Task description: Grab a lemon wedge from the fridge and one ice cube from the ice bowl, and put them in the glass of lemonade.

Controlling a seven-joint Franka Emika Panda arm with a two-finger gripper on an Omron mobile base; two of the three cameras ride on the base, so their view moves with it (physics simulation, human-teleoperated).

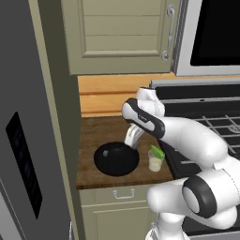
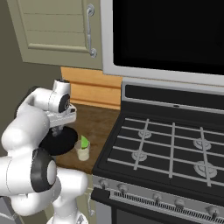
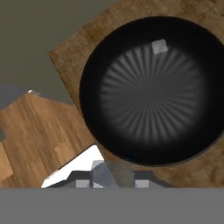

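Jaws held close together around a pale ice cube (image 3: 103, 174) are seen at the near edge of the hand view, above the ice bowl (image 3: 109, 57).

Largest to smallest: the fridge (image 1: 23, 140) is seen at far left, its doors shut; the wooden counter (image 1: 93, 136) lies between it and the stove (image 2: 175, 144); the arm is bent forward and down, with the gripper (image 1: 132, 138) hung over the ice bowl's right rim. The glass of lemonade (image 1: 155, 161) is stood just right of the bowl, and the lemon wedge (image 1: 157, 152) is already perched on its rim, so that half is judged done. One more cube (image 3: 159, 46) is left in the bowl. Carrying the pinched cube to the glass remains.
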